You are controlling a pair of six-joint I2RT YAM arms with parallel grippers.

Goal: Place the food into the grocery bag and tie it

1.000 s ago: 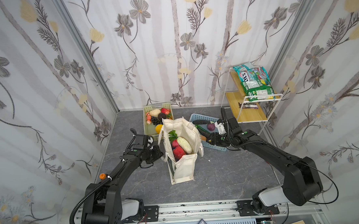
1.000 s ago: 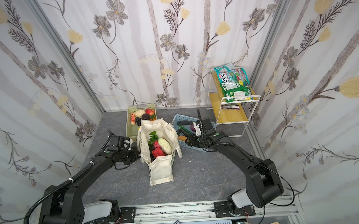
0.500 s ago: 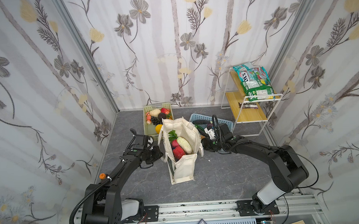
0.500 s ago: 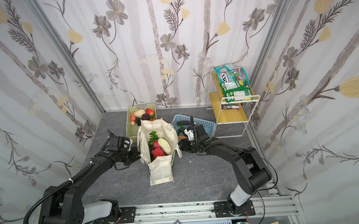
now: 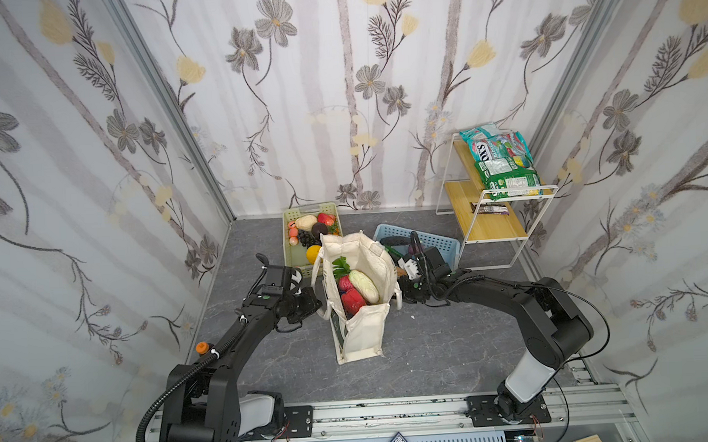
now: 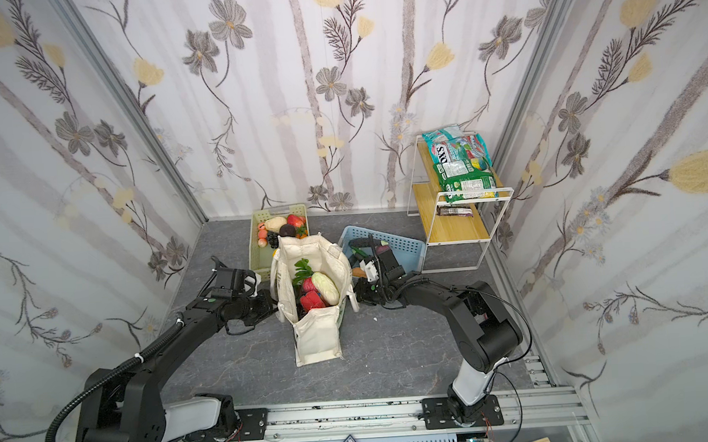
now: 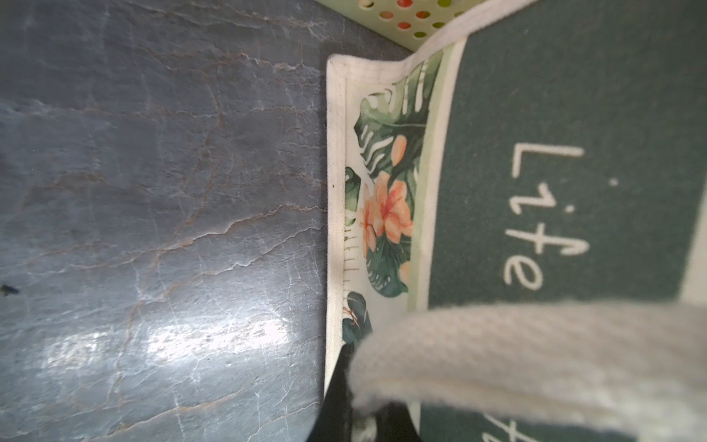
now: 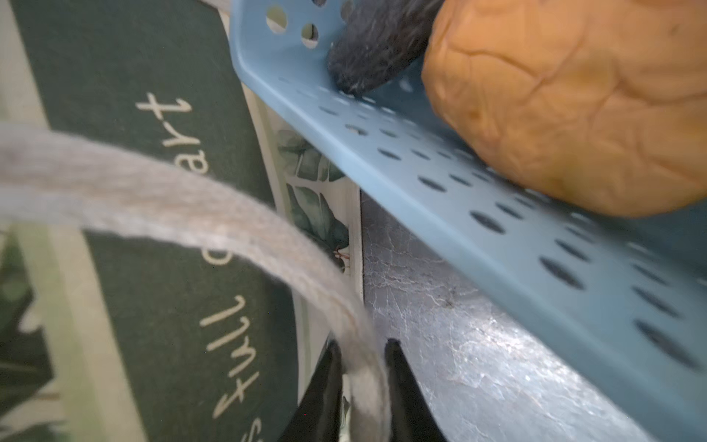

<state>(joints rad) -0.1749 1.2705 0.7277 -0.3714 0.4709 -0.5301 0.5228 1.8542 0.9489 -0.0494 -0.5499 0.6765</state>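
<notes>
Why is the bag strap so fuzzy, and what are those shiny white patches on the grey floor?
Left wrist view: the strap sits too near the lens, so it blurs; glare whitens the grey surface. Right wrist view: the other strap and the orange food blur too. Both top views: sharp.

A robot lab's test booth got up like a home: floral wallpaper panels [image 5: 337, 85] on aluminium posts [image 5: 174, 111], robot arms [image 5: 493, 293] bolted to a rail [image 5: 395, 411] along the frame's bottom.

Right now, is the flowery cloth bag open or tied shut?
Open. The cream canvas tote bag gapes wide, showing a pale green toy cabbage and red toy vegetables inside; its strap handles are untied.
</notes>
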